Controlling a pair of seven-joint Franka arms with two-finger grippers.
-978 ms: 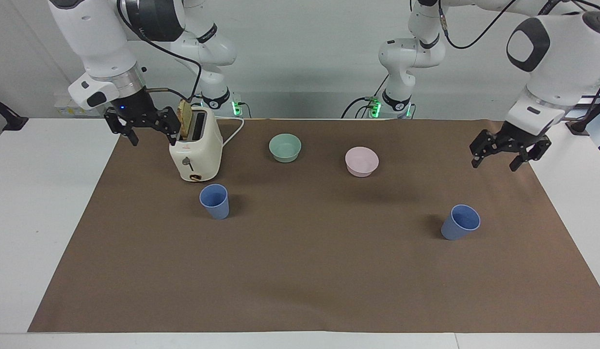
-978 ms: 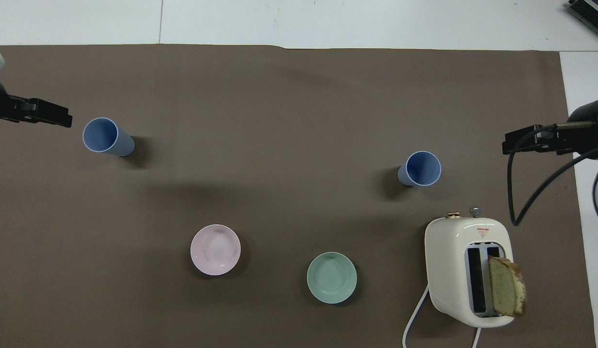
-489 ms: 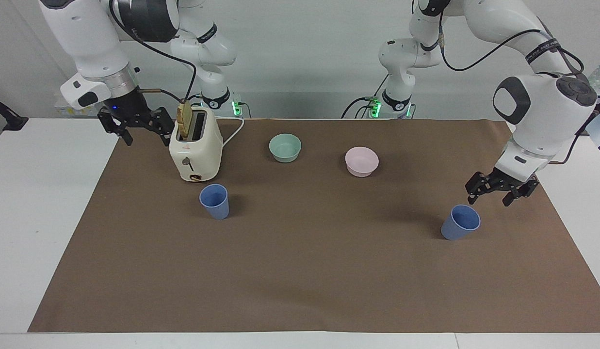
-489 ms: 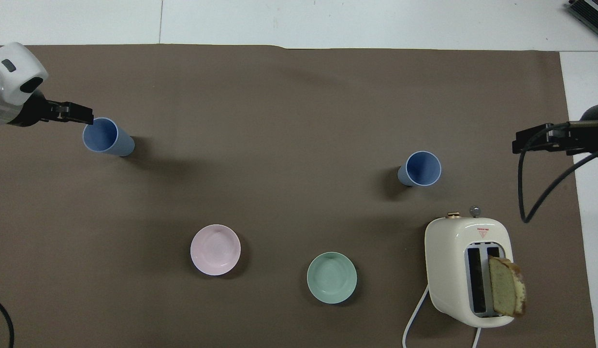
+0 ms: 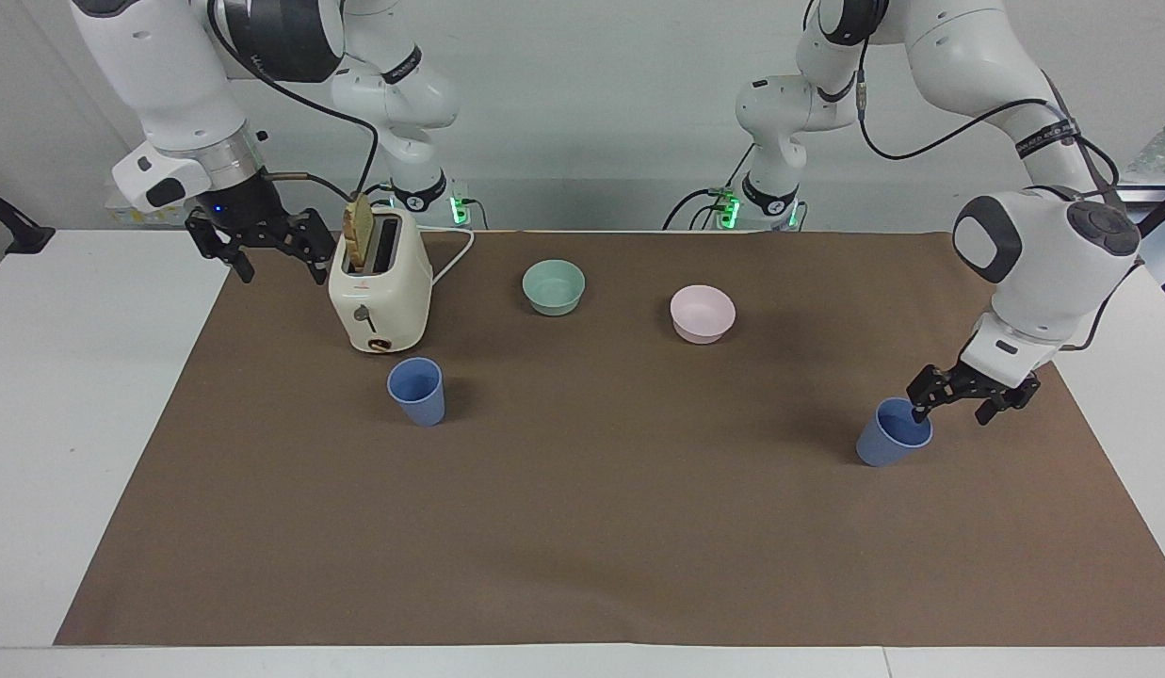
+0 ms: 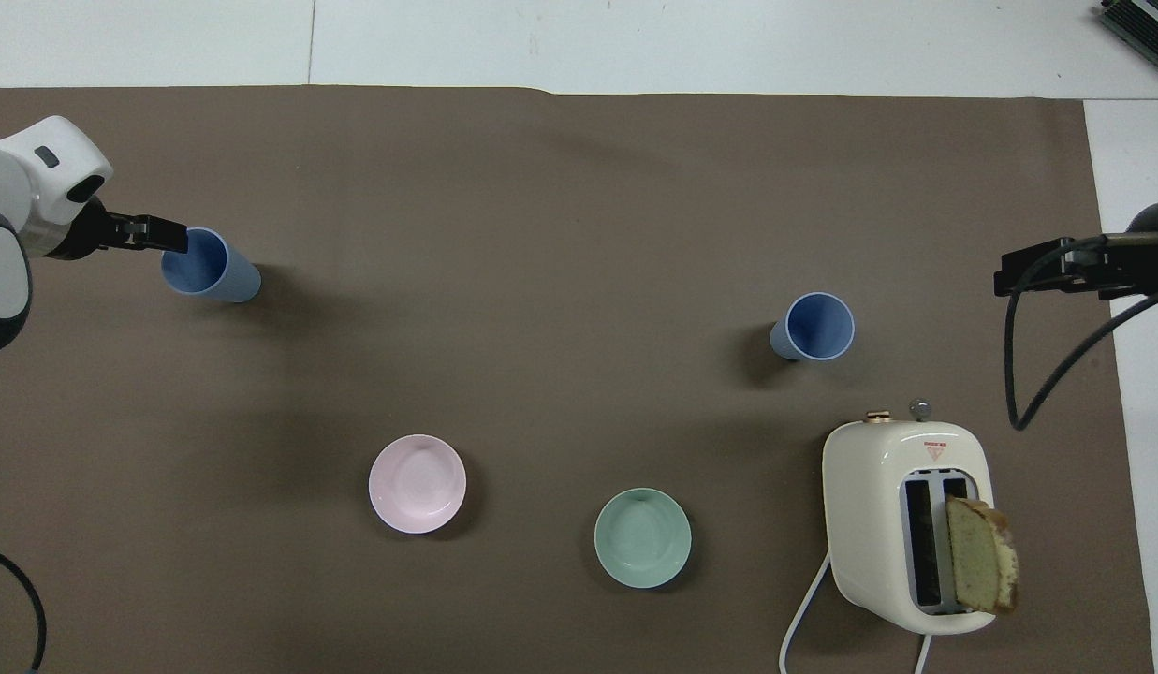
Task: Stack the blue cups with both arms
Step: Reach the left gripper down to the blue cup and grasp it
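White table (image 5: 92,395) (brown mat (image 5: 601,527) atop), pale wall (image 5: 582,113).

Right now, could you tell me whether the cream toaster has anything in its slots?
Yes: one slice of bread stands up out of a slot of the cream toaster.

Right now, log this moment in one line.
left gripper: open at blue cup rim | right gripper: open, waiting beside toaster
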